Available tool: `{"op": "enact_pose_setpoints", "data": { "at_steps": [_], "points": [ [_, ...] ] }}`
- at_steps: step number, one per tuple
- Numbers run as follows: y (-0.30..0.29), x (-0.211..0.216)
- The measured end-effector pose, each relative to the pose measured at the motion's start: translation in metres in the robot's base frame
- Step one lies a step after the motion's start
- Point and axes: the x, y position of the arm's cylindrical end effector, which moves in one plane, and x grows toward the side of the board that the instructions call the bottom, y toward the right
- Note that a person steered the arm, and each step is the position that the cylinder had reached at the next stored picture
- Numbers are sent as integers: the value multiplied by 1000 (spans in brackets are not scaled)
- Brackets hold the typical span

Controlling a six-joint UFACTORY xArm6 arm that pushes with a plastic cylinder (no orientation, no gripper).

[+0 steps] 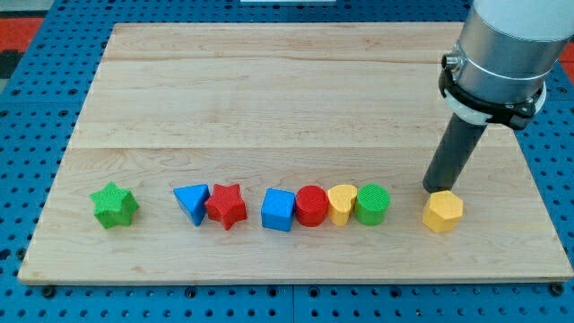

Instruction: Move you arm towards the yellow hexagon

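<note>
One tip (433,188) touches yellow hexagon (443,213)

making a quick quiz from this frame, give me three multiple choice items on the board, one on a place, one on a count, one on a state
1. Where is my tip relative to the yellow hexagon?
A. just above it, toward the view's top-left
B. far at the view's left
C. below it

2. How many blocks lie on the wooden board?
A. six
B. eight
C. ten

3. How does the red star sit with the blue triangle?
A. stacked on it
B. far apart
C. side by side, touching or nearly so

Answers: 1 A, the rod ends at the hexagon's upper edge. 2 B, eight show in the row. 3 C, their edges meet.
</note>
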Motion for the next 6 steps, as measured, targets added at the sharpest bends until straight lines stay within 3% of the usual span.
{"op": "enact_pose_setpoints", "data": {
  "at_steps": [2,4,5,6],
  "points": [
    [2,-28],
    [104,-48],
    [143,-26],
    [127,28]
  ]
}}
